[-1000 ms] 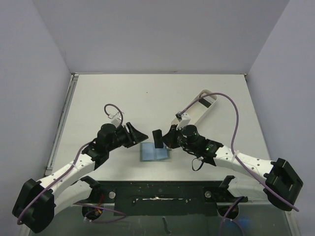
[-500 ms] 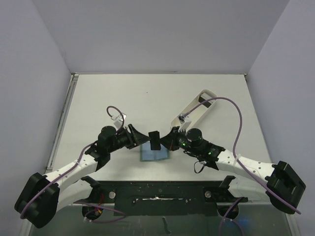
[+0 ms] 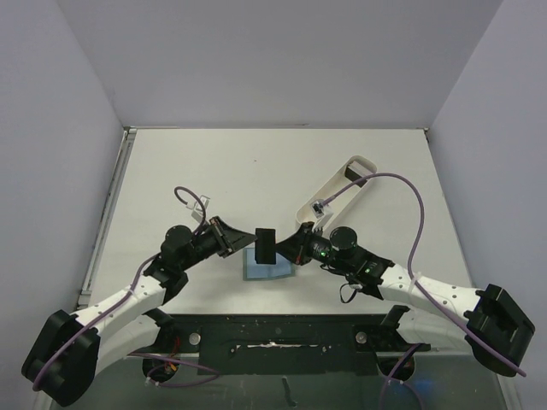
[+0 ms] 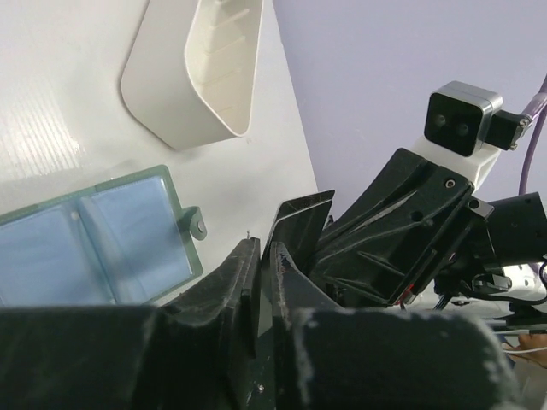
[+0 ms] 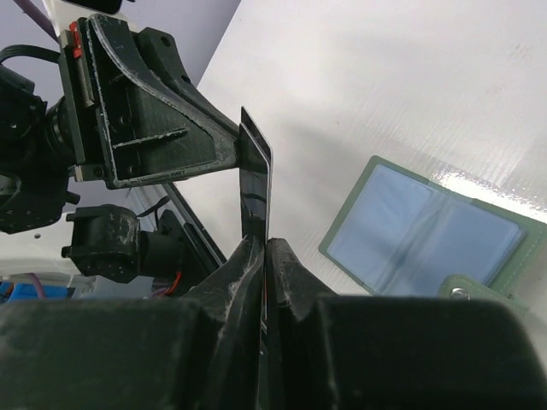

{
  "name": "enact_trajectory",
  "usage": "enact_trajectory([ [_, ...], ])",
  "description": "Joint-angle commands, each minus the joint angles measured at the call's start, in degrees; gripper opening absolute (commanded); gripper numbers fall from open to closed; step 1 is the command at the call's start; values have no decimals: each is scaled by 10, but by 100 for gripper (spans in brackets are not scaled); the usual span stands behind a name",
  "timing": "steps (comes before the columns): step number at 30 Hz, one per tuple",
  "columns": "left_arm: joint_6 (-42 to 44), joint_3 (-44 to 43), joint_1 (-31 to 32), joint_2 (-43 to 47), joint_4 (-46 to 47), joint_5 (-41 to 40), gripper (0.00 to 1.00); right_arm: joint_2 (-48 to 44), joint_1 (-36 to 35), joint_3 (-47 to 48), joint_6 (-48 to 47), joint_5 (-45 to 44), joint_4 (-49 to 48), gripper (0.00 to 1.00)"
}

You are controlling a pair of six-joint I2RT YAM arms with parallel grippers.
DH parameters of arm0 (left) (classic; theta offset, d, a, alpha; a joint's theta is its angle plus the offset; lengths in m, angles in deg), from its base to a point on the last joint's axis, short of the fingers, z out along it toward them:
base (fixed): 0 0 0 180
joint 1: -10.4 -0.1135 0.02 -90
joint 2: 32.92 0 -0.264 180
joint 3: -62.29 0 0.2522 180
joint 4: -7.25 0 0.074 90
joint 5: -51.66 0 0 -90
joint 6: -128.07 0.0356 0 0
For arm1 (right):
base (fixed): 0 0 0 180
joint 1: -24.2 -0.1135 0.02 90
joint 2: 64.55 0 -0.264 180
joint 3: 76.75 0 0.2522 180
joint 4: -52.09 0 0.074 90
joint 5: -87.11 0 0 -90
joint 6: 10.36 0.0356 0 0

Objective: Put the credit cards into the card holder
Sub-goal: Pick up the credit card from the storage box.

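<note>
One black credit card (image 3: 265, 245) hangs over the open card holder (image 3: 272, 272) on the desk (image 3: 256, 171), pinched tight by both the right pincer (image 3: 286, 248) and the left pincer (image 3: 249, 243), so I'd release one side before tilting it into a pocket.

- Bottom centre: right gripper (image 5: 265, 249), clamped tight on a black card (image 5: 255, 192).
- Card on edge, rising thin and nearly vertical from the fingers, glossy face to the left.
- Upper left: left gripper (image 5: 240, 147), dark and wedge-shaped, tip touching the card's top end.
- Lower right: holder (image 5: 426, 229), lying open and flat on the white table (image 5: 385, 77), two bluish pockets inside a grey-green rim.
- Snap tab (image 5: 466, 293) at the holder's lower edge.
- Holder apart from the card, to its right.
</note>
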Motion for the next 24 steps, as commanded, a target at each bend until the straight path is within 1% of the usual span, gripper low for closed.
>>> enact_trajectory([
  [1, -43, 11, -2, 15, 115, 21, 0, -10, 0, 1, 7, 20, -54, 0],
  [5, -67, 21, -2, 14, 150, 28, 0, -15, -1, -3, 17, 24, -65, 0],
  [8, -72, 25, -2, 16, 155, 27, 0, -20, 0, -3, 21, 21, -66, 5],
  [10, -76, 28, -2, 17, 158, 26, 0, -18, 1, -2, 24, 21, -67, 6],
  [12, -78, 29, -2, 14, 162, 26, 0, -14, 1, -3, 28, 26, -77, 4],
  [14, -79, 29, -2, 9, 166, 29, 0, -11, 2, -3, 34, 28, -87, 0],
  [15, -79, 29, -2, 6, 168, 32, 0, -10, 3, -3, 37, 27, -91, 0],
  [16, -79, 29, -2, 3, 169, 35, 4, -10, 4, -4, 39, 27, -95, 0],
  [17, -79, 29, -2, 0, 170, 39, 11, -11, 4, -6, 40, 28, -99, 0],
  [18, -78, 29, -2, -3, 171, 43, 15, -12, 6, -8, 41, 30, -103, 0],
  [24, -74, 29, -2, -23, 183, 66, 33, -9, 16, -10, 47, 48, -108, 0],
])
